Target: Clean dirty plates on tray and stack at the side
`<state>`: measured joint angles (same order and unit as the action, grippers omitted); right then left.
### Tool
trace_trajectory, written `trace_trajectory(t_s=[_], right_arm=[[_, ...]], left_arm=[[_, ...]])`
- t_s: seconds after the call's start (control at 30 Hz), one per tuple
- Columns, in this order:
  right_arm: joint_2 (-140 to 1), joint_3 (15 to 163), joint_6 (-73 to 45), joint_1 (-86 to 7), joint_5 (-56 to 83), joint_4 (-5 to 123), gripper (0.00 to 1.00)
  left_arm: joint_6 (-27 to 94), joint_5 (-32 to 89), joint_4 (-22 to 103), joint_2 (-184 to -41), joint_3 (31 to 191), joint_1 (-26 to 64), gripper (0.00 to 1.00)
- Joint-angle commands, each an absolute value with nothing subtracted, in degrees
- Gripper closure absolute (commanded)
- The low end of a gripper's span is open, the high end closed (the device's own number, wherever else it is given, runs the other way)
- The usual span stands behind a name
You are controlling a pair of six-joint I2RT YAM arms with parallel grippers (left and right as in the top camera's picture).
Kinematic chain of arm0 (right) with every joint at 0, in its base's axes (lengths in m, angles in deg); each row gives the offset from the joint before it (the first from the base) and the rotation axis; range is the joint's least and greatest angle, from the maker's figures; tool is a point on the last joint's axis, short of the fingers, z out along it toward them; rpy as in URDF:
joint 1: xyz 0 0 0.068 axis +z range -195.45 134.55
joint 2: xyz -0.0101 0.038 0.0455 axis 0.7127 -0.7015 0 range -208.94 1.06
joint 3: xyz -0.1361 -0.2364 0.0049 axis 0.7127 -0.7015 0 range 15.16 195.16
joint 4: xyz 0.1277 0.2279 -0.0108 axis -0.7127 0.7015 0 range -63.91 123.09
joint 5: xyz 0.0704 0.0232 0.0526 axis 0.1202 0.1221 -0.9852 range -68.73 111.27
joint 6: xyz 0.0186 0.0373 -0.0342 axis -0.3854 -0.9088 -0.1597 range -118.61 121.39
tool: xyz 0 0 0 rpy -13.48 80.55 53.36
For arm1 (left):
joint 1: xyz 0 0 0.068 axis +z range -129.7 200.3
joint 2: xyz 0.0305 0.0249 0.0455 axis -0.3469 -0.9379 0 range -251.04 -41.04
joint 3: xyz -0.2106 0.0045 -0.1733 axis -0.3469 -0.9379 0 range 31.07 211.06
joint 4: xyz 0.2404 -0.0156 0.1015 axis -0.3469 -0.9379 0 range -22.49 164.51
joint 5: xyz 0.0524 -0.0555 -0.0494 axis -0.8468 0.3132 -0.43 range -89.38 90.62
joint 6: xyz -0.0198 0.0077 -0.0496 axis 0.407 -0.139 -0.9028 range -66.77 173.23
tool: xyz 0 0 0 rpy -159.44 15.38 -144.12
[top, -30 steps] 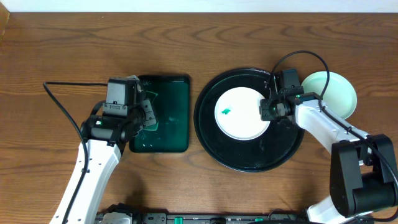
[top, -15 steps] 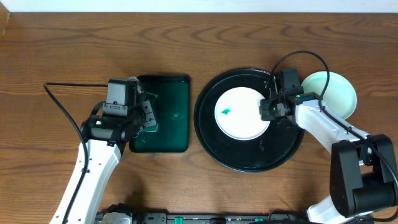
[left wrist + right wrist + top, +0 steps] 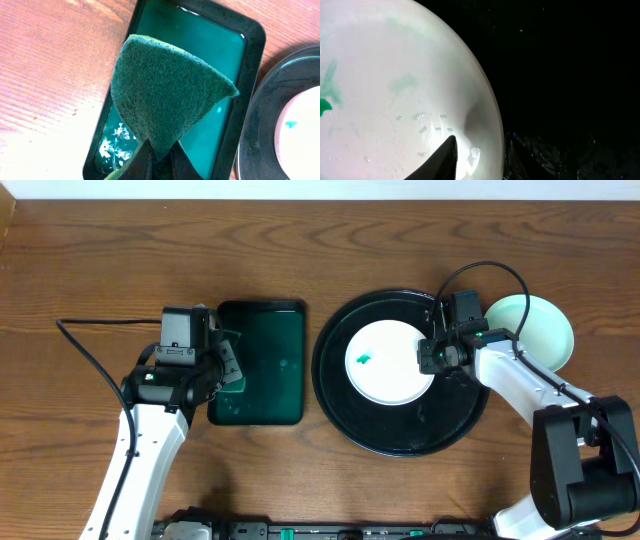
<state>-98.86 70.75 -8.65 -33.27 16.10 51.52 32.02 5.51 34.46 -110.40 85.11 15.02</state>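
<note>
Overhead, we see the smudged plate (image 3: 388, 363) lying on the black tray (image 3: 400, 442). Our right fingers (image 3: 447, 159) stand open astride its thin rim; it looks wet, slippery and hard. Our left fingers (image 3: 142, 163) squeeze the soft sponge (image 3: 165, 95).

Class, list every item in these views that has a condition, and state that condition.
Plate on tray: green smudge, wet, rim between open fingers.
Side plate: on the table, no smudge visible.
Black tray: wet, holding one plate.
Green tray: holds foamy liquid.
Sponge: folded, gripped.
Left gripper: shut on sponge.
Right gripper: partly open around plate rim.
</note>
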Motion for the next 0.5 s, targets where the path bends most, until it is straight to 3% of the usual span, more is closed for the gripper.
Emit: trace_trajectory(t_s=[0.0, 0.1, 0.23, 0.47], right_arm=[[-99.41, 70.51, -8.85, -32.88, 15.78, 51.14, 0.70], [-99.41, 70.51, -8.85, -32.88, 15.32, 51.17, 0.68], [-99.41, 70.51, -8.83, -32.88, 15.19, 51.23, 0.56], [-99.41, 70.51, -8.85, -32.88, 15.19, 51.17, 0.53]], left_arm=[[31.51, 4.70, 34.00, -109.84, 86.26, 15.08, 0.93], [31.80, 4.68, 33.82, -109.88, 86.16, 15.08, 0.93], [31.95, 4.68, 33.80, -109.90, 86.05, 15.08, 0.93], [31.95, 4.68, 33.78, -109.90, 86.05, 15.08, 0.93]])
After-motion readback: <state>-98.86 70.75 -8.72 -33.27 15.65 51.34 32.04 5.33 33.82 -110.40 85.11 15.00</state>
